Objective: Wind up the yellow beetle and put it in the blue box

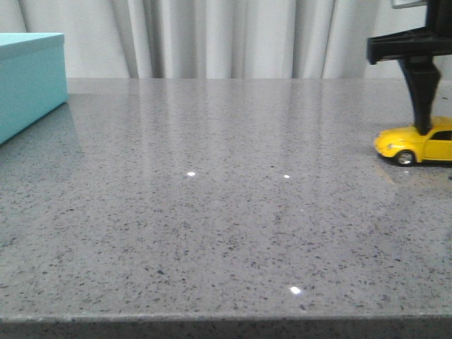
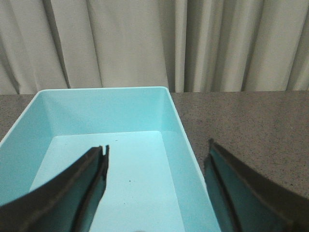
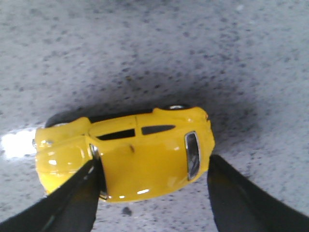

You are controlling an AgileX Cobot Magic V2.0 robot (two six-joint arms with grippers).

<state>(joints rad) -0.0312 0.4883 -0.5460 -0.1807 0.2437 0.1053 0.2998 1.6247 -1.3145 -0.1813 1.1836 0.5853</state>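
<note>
At the worktop's right edge, the right claw (image 3: 149, 193) hangs spread directly over the beetle (image 3: 130, 157), fingers straddling its roof along the car's long axis. The left claw (image 2: 154, 193), also spread, hovers above the box (image 2: 175, 116) at the far-left corner.

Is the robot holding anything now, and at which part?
Nothing is clearly held. The right gripper straddles the yellow beetle, one finger at its windscreen, the other apart. The left gripper is open, empty.
</note>
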